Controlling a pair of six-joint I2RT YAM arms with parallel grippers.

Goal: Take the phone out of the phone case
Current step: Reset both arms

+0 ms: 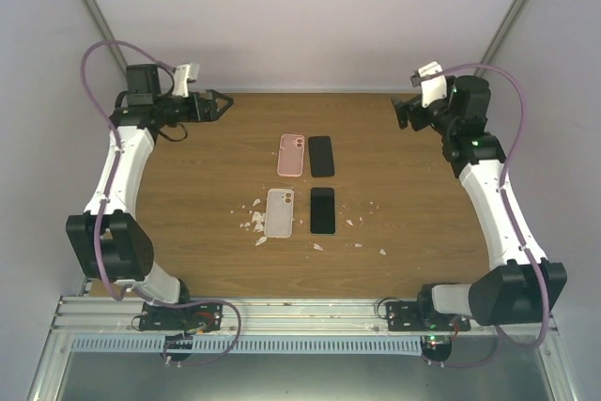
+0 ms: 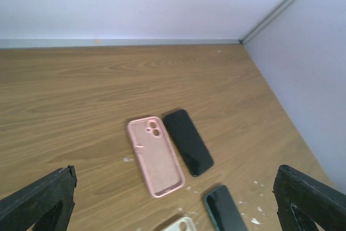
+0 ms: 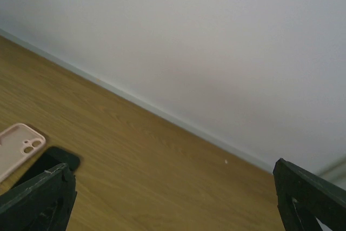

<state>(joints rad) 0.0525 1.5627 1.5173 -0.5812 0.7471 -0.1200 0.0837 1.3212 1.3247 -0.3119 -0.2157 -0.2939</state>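
A pink phone case [image 1: 292, 155] lies open side up and empty at the table's middle, with a black phone [image 1: 321, 156] flat beside it on its right. Nearer me, a white case [image 1: 279, 212] lies beside a second dark phone [image 1: 323, 210]. The left wrist view shows the pink case [image 2: 155, 157], the black phone [image 2: 188, 142], the second phone [image 2: 227, 212] and a corner of the white case [image 2: 181, 225]. My left gripper [image 1: 223, 103] is open and empty, raised at the far left. My right gripper [image 1: 402, 112] is open and empty at the far right.
White crumbs [image 1: 255, 223] lie scattered around the nearer case and phone. White walls [image 1: 310, 16] close the table at the back and both sides. The right wrist view shows a pale case [image 3: 16, 147] and a dark phone [image 3: 46, 166] at its lower left.
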